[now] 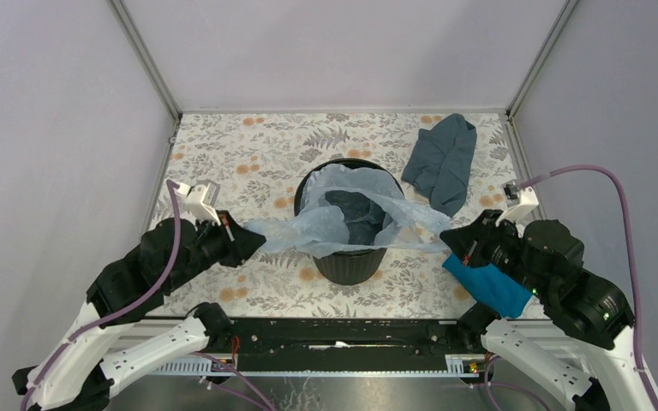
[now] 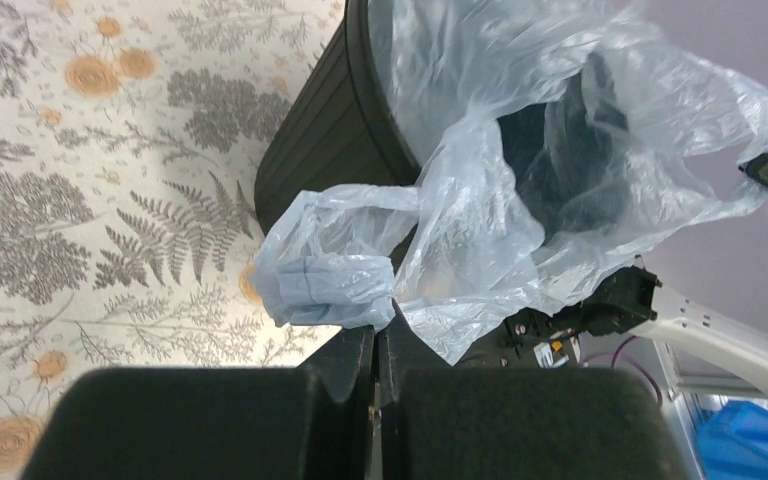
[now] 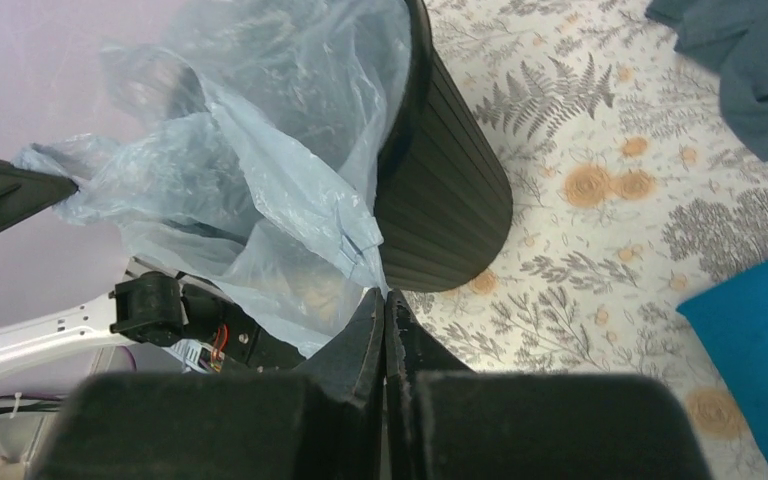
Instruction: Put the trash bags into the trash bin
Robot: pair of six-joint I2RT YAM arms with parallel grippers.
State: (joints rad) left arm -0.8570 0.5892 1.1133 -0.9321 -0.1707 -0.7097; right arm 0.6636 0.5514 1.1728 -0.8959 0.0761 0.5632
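Note:
The black ribbed trash bin (image 1: 351, 261) (image 2: 325, 140) (image 3: 450, 200) stands at the table's middle. The pale blue translucent trash bag (image 1: 355, 214) (image 2: 520, 180) (image 3: 250, 180) lies stretched across its mouth, its middle sagging inside. My left gripper (image 1: 255, 242) (image 2: 384, 322) is shut on the bag's left handle, left of the bin. My right gripper (image 1: 447, 241) (image 3: 384, 296) is shut on the bag's right edge, right of the bin. Both ends of the bag hang outside the rim.
A dull grey-blue cloth (image 1: 442, 161) (image 3: 750, 70) lies at the back right of the floral table. A bright blue cloth (image 1: 490, 284) (image 3: 760, 350) lies under my right arm. The enclosure's walls stand close on both sides.

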